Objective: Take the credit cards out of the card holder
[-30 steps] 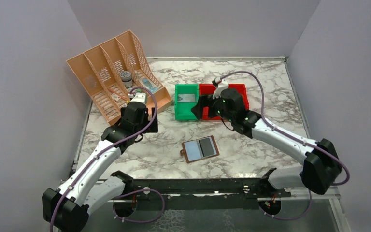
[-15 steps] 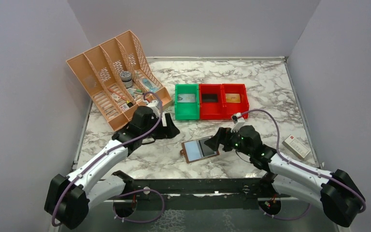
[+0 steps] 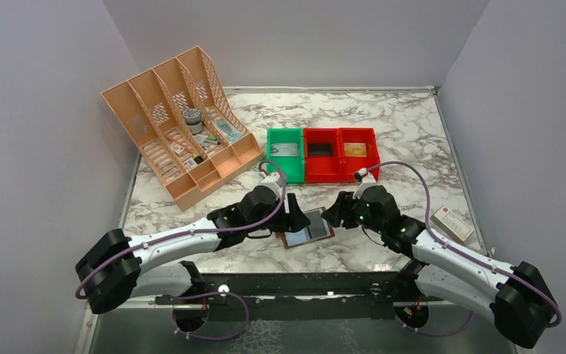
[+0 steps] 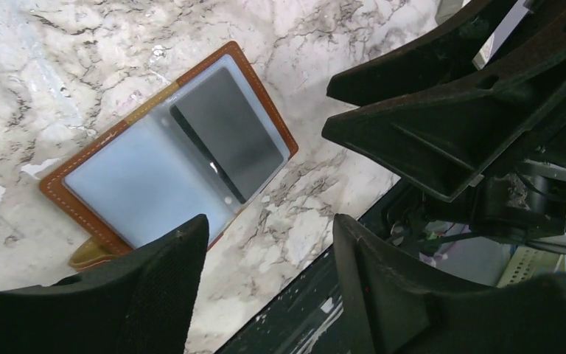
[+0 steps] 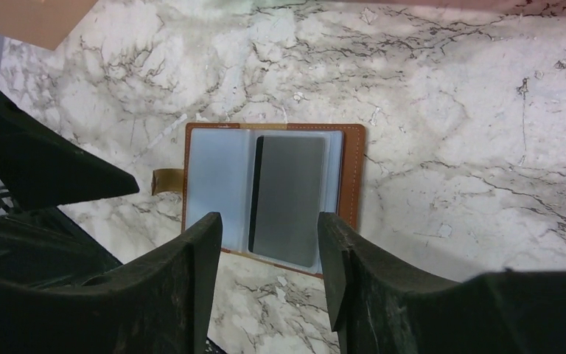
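Top view, left to right: the left gripper (image 3: pixel 292 214), jaws spread and empty, is hanging over the left edge of the card holder (image 3: pixel 306 228). The holder is lying open on the tabletop (image 3: pixel 383 133) at lower centre. A dark credit card (image 5: pixel 287 199) is sitting in its right half. The right gripper (image 3: pixel 332 215), jaws likewise spread and pinching nothing, is hanging over the holder's right edge.

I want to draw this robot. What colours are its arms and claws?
The left arm and right arm have white links and black joints, each with a purple cable. The left gripper and right gripper are black, with two wedge-shaped fingers.
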`<act>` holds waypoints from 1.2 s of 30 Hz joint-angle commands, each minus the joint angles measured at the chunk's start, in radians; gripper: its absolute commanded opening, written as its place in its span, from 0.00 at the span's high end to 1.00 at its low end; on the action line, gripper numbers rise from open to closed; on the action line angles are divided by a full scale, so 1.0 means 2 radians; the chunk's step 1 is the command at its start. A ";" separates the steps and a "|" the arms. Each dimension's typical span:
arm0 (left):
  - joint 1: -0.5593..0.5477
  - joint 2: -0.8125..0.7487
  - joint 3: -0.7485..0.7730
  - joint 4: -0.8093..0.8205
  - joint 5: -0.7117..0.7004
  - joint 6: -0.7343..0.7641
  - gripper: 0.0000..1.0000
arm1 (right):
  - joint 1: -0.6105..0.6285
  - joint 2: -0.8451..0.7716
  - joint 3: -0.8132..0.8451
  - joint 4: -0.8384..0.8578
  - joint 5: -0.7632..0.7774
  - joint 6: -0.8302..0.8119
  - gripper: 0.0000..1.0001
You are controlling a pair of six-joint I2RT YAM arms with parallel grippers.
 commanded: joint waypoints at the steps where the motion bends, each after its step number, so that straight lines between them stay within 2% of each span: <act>1: -0.034 0.007 -0.031 0.086 -0.081 -0.052 0.37 | -0.001 -0.004 0.019 -0.033 0.005 -0.049 0.52; 9: -0.056 0.033 -0.045 0.104 -0.119 -0.064 0.39 | -0.001 0.003 0.018 -0.029 0.006 -0.066 0.62; 19: -0.074 0.085 -0.029 0.136 -0.133 -0.080 0.47 | -0.001 0.094 0.033 0.014 -0.056 -0.048 0.74; 25: -0.074 0.098 -0.036 0.140 -0.144 -0.089 0.49 | -0.001 0.123 0.036 0.030 -0.075 -0.049 0.76; 36: -0.075 0.130 -0.019 0.147 -0.137 -0.087 0.53 | -0.002 0.163 0.051 0.026 -0.047 -0.067 0.84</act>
